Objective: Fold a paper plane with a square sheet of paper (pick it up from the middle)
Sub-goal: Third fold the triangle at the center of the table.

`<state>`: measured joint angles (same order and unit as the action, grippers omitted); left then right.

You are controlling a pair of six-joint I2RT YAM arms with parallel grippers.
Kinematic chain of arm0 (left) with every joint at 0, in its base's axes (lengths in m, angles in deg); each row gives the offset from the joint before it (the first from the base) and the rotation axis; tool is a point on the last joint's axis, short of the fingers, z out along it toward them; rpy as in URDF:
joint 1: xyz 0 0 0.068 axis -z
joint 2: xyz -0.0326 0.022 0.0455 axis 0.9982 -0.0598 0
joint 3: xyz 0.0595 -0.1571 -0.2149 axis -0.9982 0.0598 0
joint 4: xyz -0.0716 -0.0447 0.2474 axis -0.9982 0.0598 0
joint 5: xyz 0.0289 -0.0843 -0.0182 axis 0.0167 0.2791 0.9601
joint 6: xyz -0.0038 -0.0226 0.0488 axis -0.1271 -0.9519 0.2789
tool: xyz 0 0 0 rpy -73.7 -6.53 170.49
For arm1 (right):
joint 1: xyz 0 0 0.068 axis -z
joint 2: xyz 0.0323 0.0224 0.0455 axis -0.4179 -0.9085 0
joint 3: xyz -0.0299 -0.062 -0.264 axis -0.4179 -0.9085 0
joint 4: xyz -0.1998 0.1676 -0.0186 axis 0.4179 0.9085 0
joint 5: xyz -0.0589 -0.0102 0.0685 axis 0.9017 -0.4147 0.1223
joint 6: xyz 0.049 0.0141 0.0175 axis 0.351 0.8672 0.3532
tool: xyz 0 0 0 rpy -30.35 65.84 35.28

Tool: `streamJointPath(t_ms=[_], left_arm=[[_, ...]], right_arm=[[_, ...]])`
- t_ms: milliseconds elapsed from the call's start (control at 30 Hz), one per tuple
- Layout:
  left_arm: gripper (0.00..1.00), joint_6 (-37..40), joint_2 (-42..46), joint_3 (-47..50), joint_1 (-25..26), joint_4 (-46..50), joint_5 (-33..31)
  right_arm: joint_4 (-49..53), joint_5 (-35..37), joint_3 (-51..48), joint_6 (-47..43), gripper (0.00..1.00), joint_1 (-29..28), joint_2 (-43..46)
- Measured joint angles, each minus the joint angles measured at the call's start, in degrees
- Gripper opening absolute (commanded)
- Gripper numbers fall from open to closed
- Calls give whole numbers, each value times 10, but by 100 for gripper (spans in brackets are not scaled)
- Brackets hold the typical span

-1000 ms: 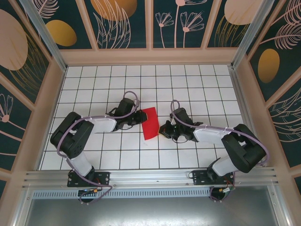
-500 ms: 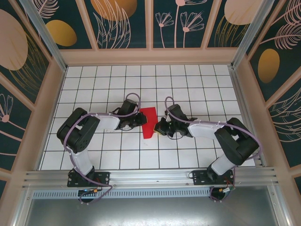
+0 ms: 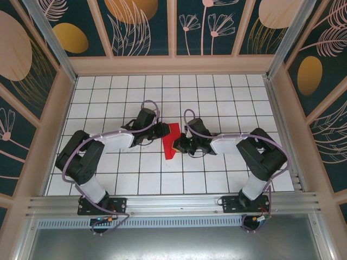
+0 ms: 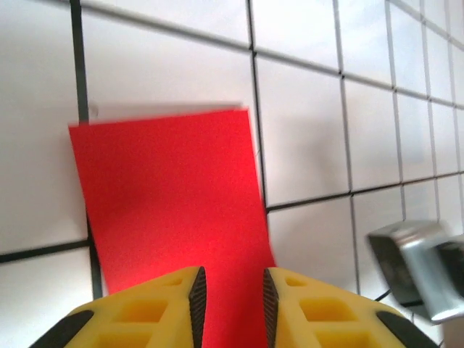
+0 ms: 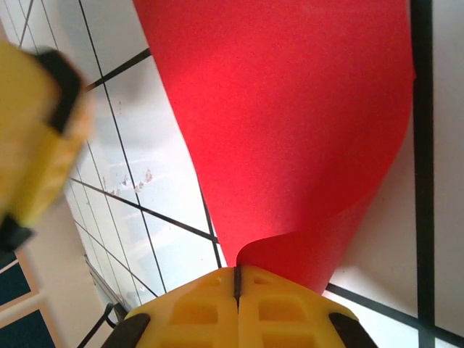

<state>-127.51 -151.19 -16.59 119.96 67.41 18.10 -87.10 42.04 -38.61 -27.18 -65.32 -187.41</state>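
While right pincer (image 5: 237,274) pinches it, red sheet (image 3: 172,131) runs lengthwise far-to-near

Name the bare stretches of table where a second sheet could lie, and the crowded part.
Free on the table: the far rows between the back wall and the grippers; the near rows ahead of the rail. Crowded: the middle, where the left gripper and right gripper meet at the red paper, which the right one pinches.
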Motion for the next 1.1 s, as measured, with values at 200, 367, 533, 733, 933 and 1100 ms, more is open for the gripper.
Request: streamJointPath(t_ms=[200,367,533,733,933,1100], left_arm=[[18,0,-37,-31,-1,14,-28],[13,0,-73,-41,-2,41,-47],[11,1,-94,-45,-2,55,-54],[11,3,-94,-49,-2,62,-56],[11,4,-94,-49,-2,62,-56],[11,5,-94,-49,-3,62,-56]], right_arm=[[-8,0,2,0,2,0,-9],[-25,-2,6,0,2,0,-15],[-49,-7,7,0,2,0,-29],[-73,-14,15,0,2,0,-50],[-81,-16,33,0,2,-4,-66],[-83,-17,42,0,2,-7,-77]])
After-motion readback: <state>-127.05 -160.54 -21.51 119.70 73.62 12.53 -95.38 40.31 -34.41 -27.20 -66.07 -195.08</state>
